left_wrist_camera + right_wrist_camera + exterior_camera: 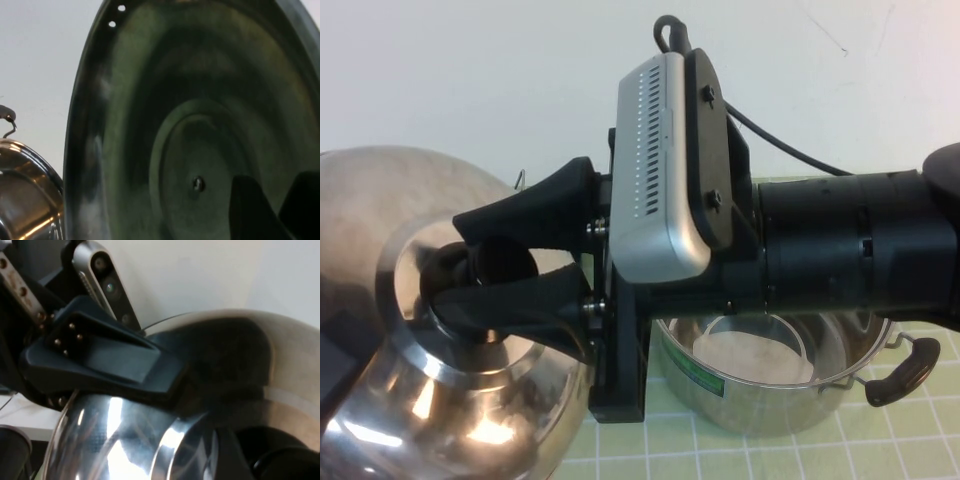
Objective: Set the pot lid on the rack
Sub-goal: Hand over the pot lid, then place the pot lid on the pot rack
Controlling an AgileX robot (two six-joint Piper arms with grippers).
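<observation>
While the right arm reaches across the high view from the right edge toward the left, the right gripper [480, 275] is clamped on the black knob [455, 268] at the centre of the pot lid [450, 390], one dark finger above the knob and one below it. The lid is held up off the table at the left of the high view, tilted so that its shiny domed face is turned toward the camera and fills the lower left corner. In the right wrist view the same polished dome [125, 440] lies directly under the dark fingers [110, 360]. The left wrist view is almost filled by the dull underside of the lid [200, 125], with the small fastener [198, 183] at its centre showing; the left gripper [280, 210] appears only as dark finger shapes at one corner, close to that underside, and its jaws cannot be judged. The steel pot [770, 380] stands open on the green gridded mat [920, 440] at lower right, below the right arm, one black handle [905, 370] pointing right. The rack shows only as a bit of wire just behind the lid in the high view.
</observation>
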